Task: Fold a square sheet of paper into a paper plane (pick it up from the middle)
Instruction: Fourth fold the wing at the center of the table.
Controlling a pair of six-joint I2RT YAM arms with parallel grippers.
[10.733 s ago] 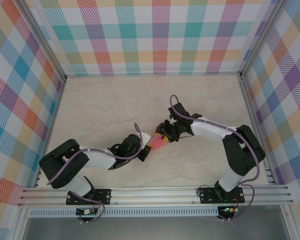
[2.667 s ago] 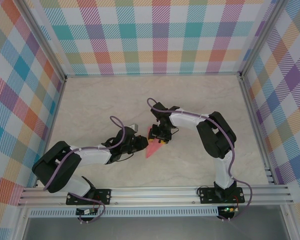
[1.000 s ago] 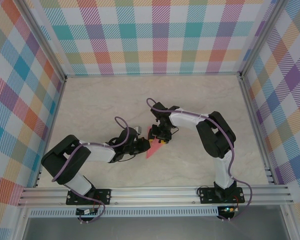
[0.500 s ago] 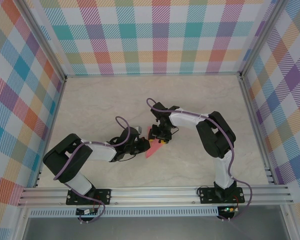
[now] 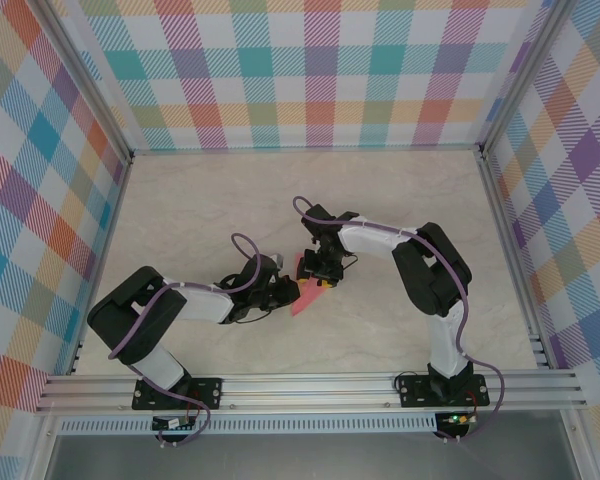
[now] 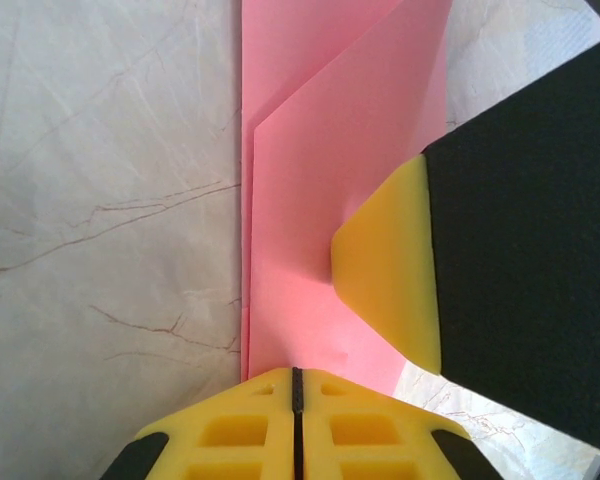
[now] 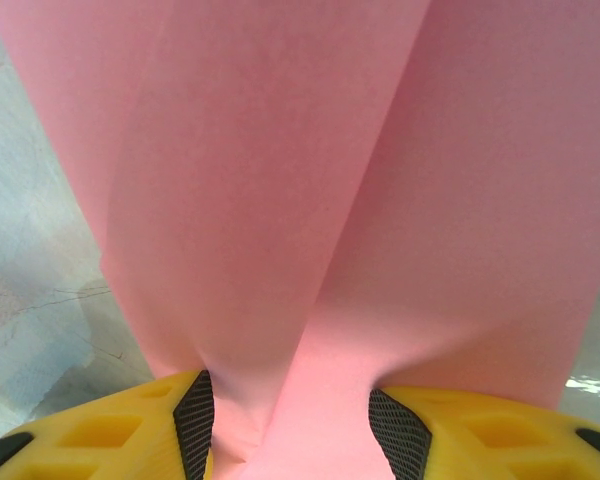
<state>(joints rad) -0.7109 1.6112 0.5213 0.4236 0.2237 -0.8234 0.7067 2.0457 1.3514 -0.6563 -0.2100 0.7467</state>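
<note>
Your folded salmon-pink paper lies mid-tabletop, light, floppy, easily creased: left jaws clenched at its 9 o'clock edge, right jaws straddling it; grip the centre crease.

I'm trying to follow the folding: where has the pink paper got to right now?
In the overhead view the pink paper lies near the middle of the table, between the left gripper and the right gripper, both touching it.

Lab rig — plaid walls, aluminium frame
</note>
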